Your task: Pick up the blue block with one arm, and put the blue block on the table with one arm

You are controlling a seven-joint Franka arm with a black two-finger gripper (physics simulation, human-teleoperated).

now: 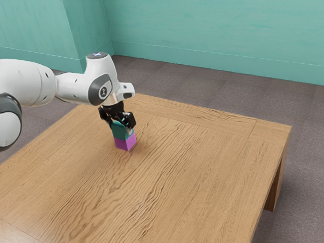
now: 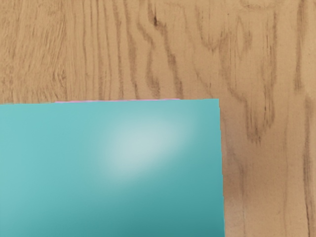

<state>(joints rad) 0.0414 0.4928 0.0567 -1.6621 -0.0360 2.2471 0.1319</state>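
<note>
Two glossy, flat-faced blocks stack on the wavy-grained wooden surface [image 1: 202, 167]: teal-blue block [image 1: 119, 132] above magenta block [image 1: 125, 143]. Whether the end effector [image 1: 121, 126] pinches, I cannot tell.

Room: indoors; home, office or lab, cannot tell which
Walls [image 1: 212, 25]: teal, meeting at corners, with a matching baseboard [image 1: 212, 64]
Floor [image 1: 306, 167]: dull grey, faintly striped, perhaps carpet
Table [image 1: 202, 177]: broad, brown, wood-grained, fit for a home
Arm [image 1: 35, 83]: white, robotic, more like a lab

A magenta block [image 1: 124, 144] stands well apart from the teal walls [image 1: 212, 25] beyond the grey floor [image 1: 308, 136].
</note>
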